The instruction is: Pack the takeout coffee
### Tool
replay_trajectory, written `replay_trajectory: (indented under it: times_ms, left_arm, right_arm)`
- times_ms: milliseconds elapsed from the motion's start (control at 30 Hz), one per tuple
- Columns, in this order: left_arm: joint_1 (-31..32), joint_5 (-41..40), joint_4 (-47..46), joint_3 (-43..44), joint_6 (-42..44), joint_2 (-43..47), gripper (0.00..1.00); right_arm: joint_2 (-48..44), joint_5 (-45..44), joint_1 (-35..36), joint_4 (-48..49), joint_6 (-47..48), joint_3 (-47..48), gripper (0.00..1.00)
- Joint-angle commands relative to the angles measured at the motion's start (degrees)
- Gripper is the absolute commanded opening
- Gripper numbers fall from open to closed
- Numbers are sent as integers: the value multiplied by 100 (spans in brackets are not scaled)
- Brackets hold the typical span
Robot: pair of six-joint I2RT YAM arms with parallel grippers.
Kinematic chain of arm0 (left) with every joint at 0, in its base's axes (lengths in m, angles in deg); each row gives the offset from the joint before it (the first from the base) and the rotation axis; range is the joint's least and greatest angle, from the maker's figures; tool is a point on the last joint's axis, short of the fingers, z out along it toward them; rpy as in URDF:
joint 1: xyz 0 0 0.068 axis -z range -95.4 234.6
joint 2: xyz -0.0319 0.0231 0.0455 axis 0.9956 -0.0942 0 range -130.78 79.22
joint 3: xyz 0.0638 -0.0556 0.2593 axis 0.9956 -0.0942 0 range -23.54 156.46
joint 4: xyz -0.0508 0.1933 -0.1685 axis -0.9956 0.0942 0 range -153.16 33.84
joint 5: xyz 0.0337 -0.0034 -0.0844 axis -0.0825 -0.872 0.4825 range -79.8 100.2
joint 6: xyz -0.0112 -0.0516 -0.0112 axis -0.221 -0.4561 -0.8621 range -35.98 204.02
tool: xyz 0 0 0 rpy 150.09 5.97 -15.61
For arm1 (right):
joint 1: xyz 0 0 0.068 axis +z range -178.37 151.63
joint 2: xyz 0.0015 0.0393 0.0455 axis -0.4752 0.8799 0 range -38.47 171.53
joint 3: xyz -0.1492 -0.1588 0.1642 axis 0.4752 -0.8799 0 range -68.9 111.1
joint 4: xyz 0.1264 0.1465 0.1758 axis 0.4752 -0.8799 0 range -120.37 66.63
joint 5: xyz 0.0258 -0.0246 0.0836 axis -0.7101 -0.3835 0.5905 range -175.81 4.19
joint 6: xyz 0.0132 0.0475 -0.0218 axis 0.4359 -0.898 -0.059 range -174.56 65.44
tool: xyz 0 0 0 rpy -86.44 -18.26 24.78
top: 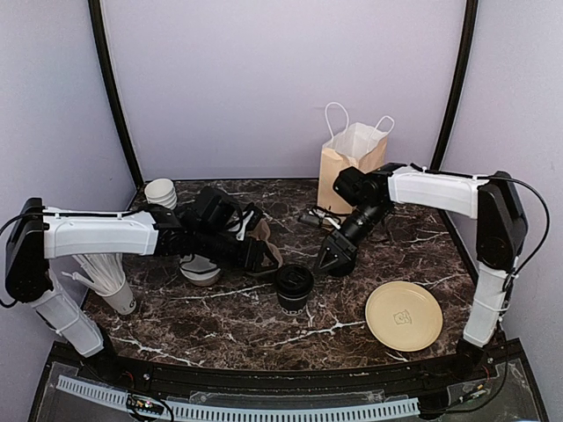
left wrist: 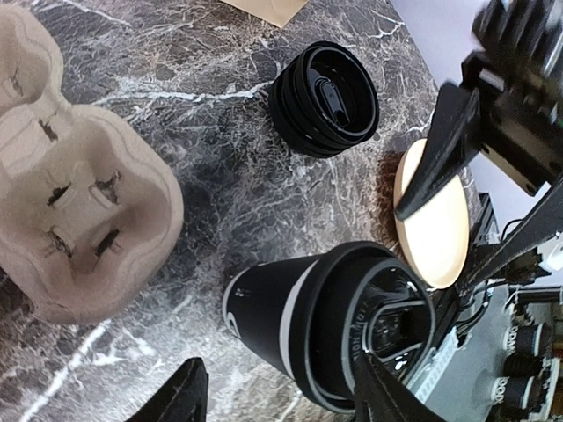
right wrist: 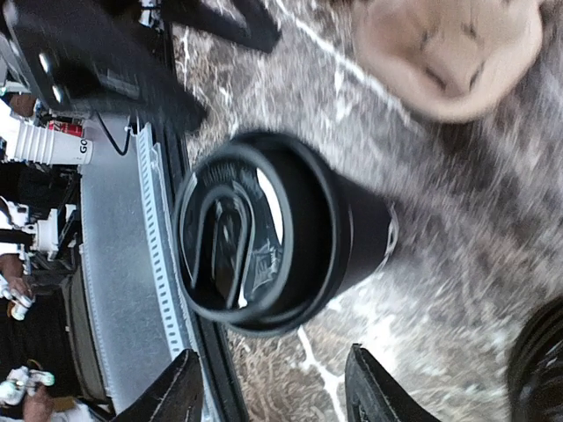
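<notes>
One takeout coffee (top: pixel 294 287), a black paper cup with white lettering and a black lid, stands upright at the table's middle. My left gripper (top: pixel 268 257) hovers just left of it and behind it, my right gripper (top: pixel 334 259) just right of it. In the left wrist view the coffee (left wrist: pixel 308 321) lies ahead of my open left gripper (left wrist: pixel 277 374), and one fingertip (left wrist: pixel 387 391) overlaps the lid's rim. In the right wrist view the coffee (right wrist: pixel 281 233) sits beyond my open right gripper (right wrist: pixel 273 356), apart from both fingers.
A brown pulp cup carrier (left wrist: pixel 70 176) lies under the left arm. A low stack of black lids (left wrist: pixel 325 98) sits near the right gripper. A paper bag (top: pixel 352 158) stands at the back. A tan plate (top: pixel 404 315) lies front right, and white cups (top: pixel 106 277) back left.
</notes>
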Motion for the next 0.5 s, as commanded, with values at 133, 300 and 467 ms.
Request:
replay_trajectory:
  times_ms: [133, 300, 467]
  left_arm:
    - [-262, 470, -629, -139, -229, -45, 55]
    - [-263, 604, -736, -175, -289, -205, 53]
    - [-263, 820, -861, -306, -348, -127, 50]
  right_arm:
    - [-176, 442, 167, 167, -38, -1061, 58]
    - [144, 856, 267, 15, 11, -661, 49]
    - [471, 737, 198, -270, 125, -129, 42]
